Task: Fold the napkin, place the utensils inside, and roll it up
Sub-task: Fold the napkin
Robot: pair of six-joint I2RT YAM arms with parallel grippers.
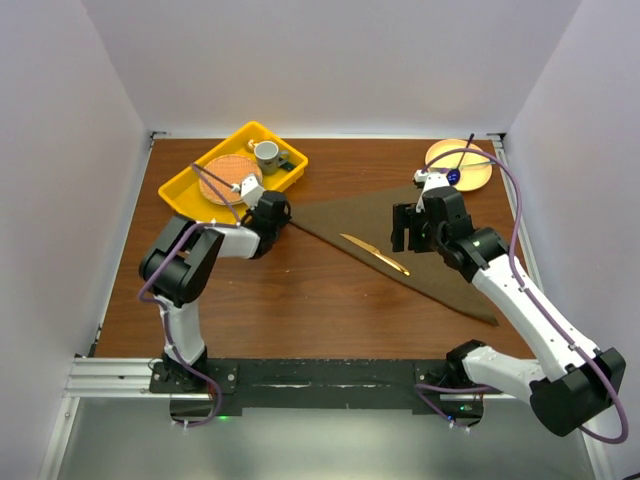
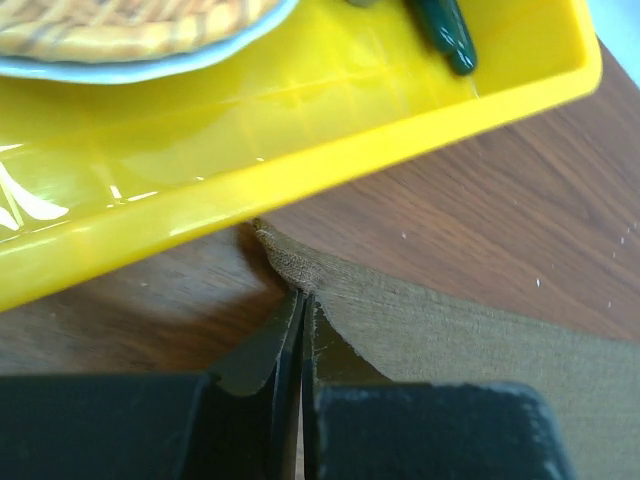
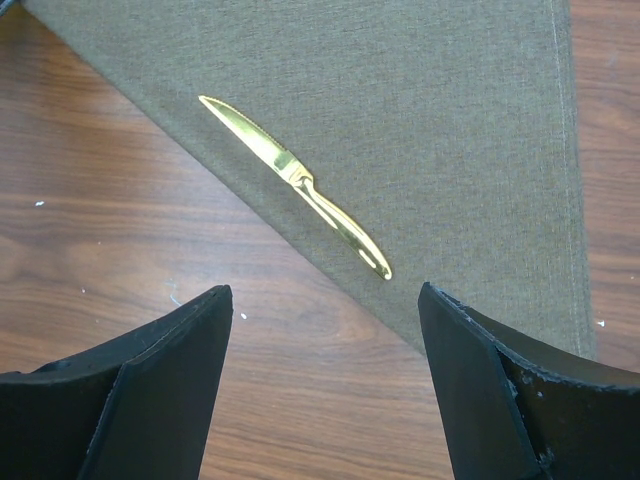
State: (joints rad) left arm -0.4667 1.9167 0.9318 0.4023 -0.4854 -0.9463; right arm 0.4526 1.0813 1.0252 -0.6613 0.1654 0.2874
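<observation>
- A thin olive-brown cloth napkin (image 1: 430,255) lies flat on the reddish-brown wooden counter (image 1: 300,310). It is folded into a long triangle that runs from beside the tray towards the near right.
- A slender gold metal knife (image 3: 300,185) lies on the napkin, just inside its long folded edge and roughly along it. Its handle end is the nearer to the right arm.
- The left fingers (image 2: 298,310) are pressed together, pinching the napkin's pointed corner just beside the wall of a bright yellow plastic tray (image 2: 420,110).
- The right fingers (image 1: 410,232) are spread wide and hold nothing. They hang over the napkin's edge, high above the knife's handle without touching it.
- In the tray sits a pale blue plate (image 2: 140,70) carrying a round lattice-topped pie.
- At the far right corner of the counter, a pale orange round dish (image 1: 440,155) holds a dark blue spoon (image 1: 453,176).
</observation>
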